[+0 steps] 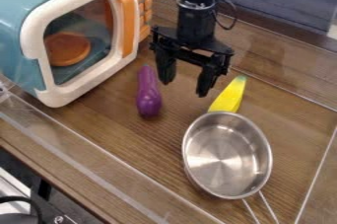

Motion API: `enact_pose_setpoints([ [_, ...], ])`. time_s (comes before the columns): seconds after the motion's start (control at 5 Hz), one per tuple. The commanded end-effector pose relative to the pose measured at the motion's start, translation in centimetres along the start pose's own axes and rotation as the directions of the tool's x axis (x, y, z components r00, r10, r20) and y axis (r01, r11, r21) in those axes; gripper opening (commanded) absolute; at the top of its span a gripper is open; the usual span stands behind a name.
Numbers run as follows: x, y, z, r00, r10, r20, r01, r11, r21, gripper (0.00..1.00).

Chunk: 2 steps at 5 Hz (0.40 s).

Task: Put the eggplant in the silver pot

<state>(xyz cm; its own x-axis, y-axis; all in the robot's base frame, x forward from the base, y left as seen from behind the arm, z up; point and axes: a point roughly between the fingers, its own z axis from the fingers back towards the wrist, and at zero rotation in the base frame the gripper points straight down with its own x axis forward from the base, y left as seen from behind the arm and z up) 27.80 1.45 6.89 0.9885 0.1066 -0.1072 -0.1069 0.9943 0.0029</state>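
The purple eggplant (149, 92) lies on the wooden table, left of centre, its long axis running toward the camera. My gripper (186, 80) hangs pointing down just right of the eggplant's far end, open, with nothing between its black fingers (168, 68). The silver pot (227, 155) sits empty at the front right, its wire handle reaching toward the bottom edge.
A teal and white toy microwave (66, 31) with its door closed and an orange item inside stands at the left. A yellow corn toy (230, 95) lies between gripper and pot. A clear barrier (79, 159) lines the table's front.
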Motion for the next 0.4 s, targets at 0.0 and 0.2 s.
enact_pose_setpoints([
  [0.0,0.6,1.4,1.3,0.995,0.07,0.067,-0.07,0.998,-0.004,1.0],
  [0.2,1.1,2.5,0.7,0.99,0.128,0.064,-0.128,0.992,-0.008,1.0],
])
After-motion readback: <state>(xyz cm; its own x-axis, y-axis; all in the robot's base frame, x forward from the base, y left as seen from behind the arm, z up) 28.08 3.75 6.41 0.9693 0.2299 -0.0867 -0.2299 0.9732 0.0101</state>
